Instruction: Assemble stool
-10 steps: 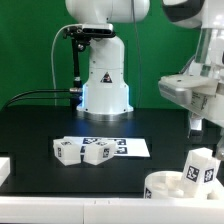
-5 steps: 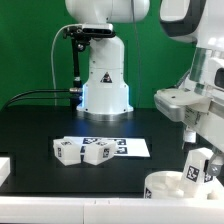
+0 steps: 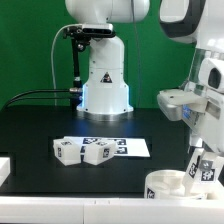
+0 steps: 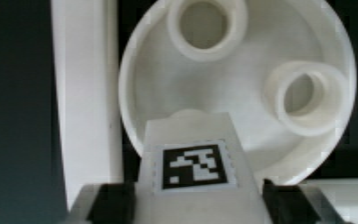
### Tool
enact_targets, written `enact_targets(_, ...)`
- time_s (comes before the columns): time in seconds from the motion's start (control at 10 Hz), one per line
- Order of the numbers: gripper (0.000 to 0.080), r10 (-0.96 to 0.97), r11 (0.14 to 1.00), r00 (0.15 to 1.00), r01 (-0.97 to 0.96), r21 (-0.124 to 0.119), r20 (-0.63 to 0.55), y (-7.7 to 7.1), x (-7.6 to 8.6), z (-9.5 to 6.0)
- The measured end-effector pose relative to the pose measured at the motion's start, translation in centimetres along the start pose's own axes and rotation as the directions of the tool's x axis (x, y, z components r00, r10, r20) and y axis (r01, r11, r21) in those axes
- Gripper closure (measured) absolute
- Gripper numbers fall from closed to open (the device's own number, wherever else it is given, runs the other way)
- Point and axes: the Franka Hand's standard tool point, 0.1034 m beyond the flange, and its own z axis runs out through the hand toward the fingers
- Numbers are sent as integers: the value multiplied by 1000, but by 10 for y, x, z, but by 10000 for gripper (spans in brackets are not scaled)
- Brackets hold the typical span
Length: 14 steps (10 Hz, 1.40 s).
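Got my claw (image 4: 197, 203) clamped on a leg (image 4: 195, 165) — it's already standing in the seat (image 4: 167, 95), leaning.

We see our white Panda arm (image 3: 208, 75) coming down from above the round white plastic seat disc (image 3: 165, 186), wrist upright. Our two-finger gripper (image 3: 203, 160) points straight down over that disc's rim, its dark fingers (image 4: 108, 203) pressed against both sides of a short white tagged plastic leg (image 4: 197, 160).
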Motion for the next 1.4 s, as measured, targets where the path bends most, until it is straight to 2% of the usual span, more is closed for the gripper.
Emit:
enact_targets(0.1,464,57,998,998,-57,0,0,0,0,0)
enact_targets(0.2,464,154,988,988,-154,12,-2,0,-2,0)
enact_targets(0.4,464,438,898,899,-438,31,-5,2,-4,1)
enact_targets(0.5,464,588,808,809,-587,49,1,0,-2,0)
enact_targets(0.6,464,725,685,689,-724,83,27,-5,0,0)
enact_targets(0.7,463,791,604,610,-791,102,44,-7,0,0)
enact_targets(1.1,462,906,415,420,-906,89,52,-4,-4,1)
enact_targets(1.2,462,949,301,308,-948,98,64,-3,-7,1)
enact_targets(1.3,462,986,131,141,-984,117,83,-2,-13,2)
enact_targets(1.4,462,994,-23,-11,-993,118,104,-1,-17,3)
